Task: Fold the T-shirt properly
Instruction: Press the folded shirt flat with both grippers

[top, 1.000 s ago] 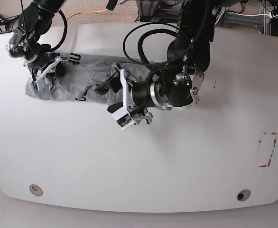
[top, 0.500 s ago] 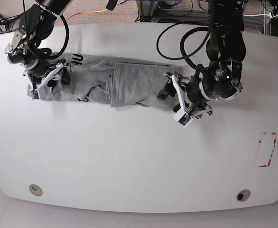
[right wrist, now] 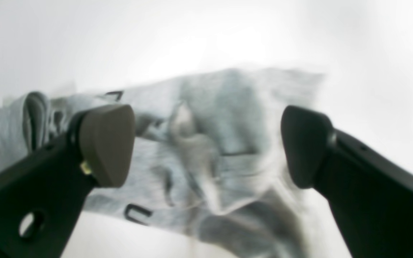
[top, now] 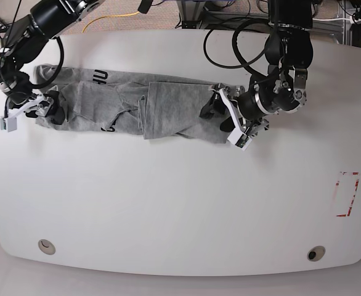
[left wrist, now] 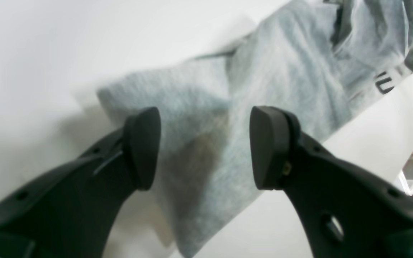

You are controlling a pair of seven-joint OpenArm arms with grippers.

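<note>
A heather-grey T-shirt lies crumpled in a long horizontal band across the upper left and centre of a white table in the base view, with small black lettering near its upper edge towards the left. It rests flat on the tabletop, held by neither arm.

At the far left of the base view, the right gripper sits at the shirt's left end; its wrist view shows the jaws spread wide apart with wrinkled grey cloth lying between and below them, nothing clamped.

Right of centre in the base view, the left gripper sits at the shirt's right end. Its wrist view shows both dark fingers parted, released, with a flat corner of the shirt visible in the gap beneath them

A red rectangular marking sits near the table's right edge
</note>
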